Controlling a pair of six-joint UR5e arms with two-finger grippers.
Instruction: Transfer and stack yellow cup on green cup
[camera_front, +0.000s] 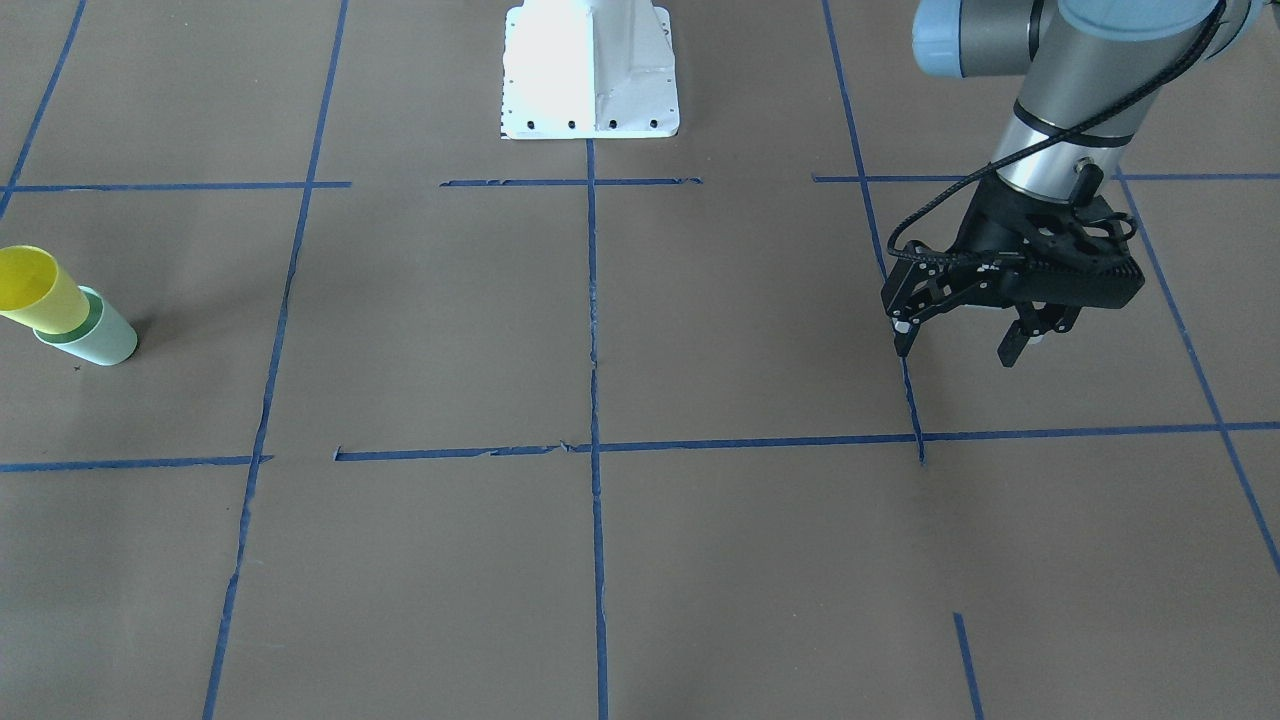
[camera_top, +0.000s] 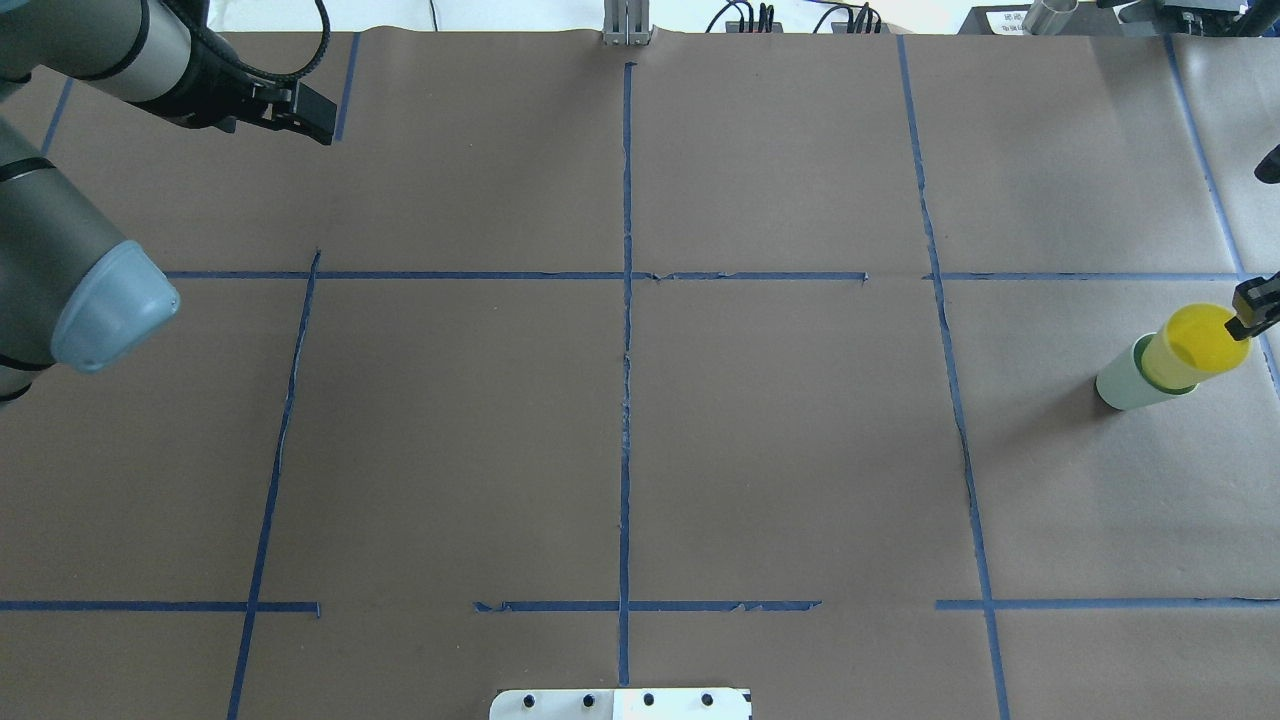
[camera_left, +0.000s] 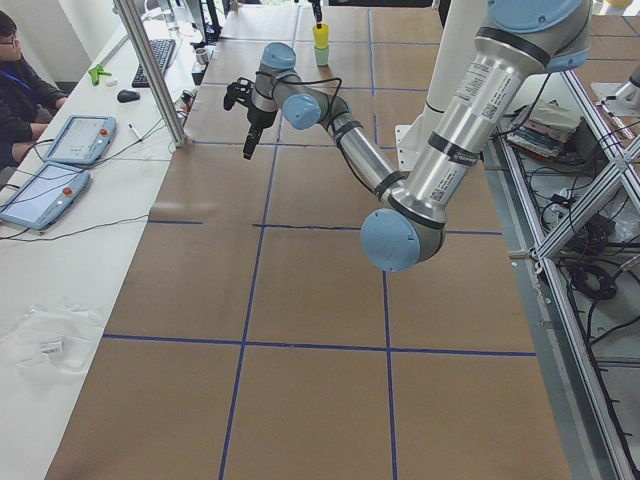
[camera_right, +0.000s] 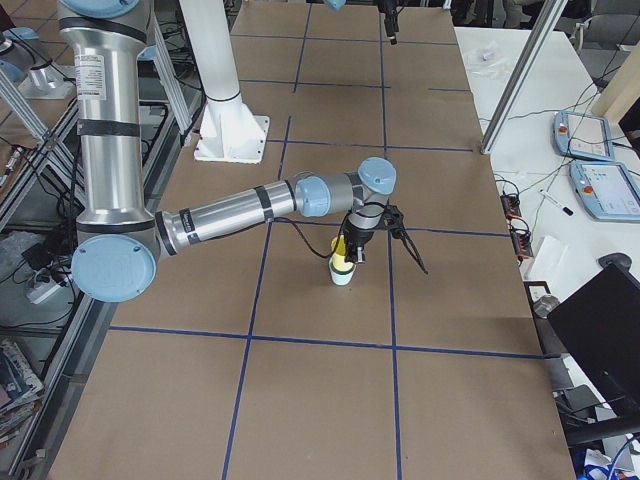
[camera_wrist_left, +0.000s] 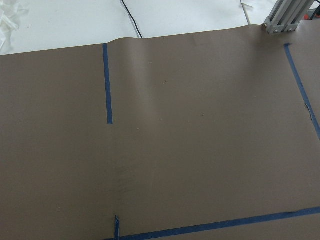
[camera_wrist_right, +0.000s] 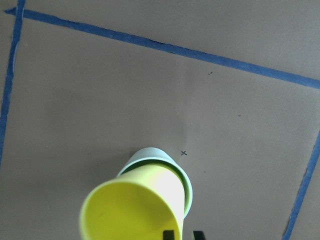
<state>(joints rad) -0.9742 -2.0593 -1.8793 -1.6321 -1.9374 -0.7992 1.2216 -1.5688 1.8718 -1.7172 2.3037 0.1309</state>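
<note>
The yellow cup (camera_top: 1190, 345) sits nested inside the green cup (camera_top: 1120, 385) at the table's far right edge; the stack also shows at the left of the front view, yellow cup (camera_front: 35, 290) in green cup (camera_front: 105, 340). In the right wrist view my right gripper (camera_wrist_right: 185, 235) has its two fingertips close together, one on each side of the wall of the yellow cup (camera_wrist_right: 130, 210) at its rim, above the green cup (camera_wrist_right: 150, 156). My left gripper (camera_front: 957, 350) is open and empty, held above the table's far left part, well away from the cups.
Brown paper with a blue tape grid (camera_top: 626, 300) covers the table. The white robot base plate (camera_front: 590, 70) stands at the robot's side. An operator and tablets (camera_left: 60, 160) are at a side bench beyond the table's far edge.
</note>
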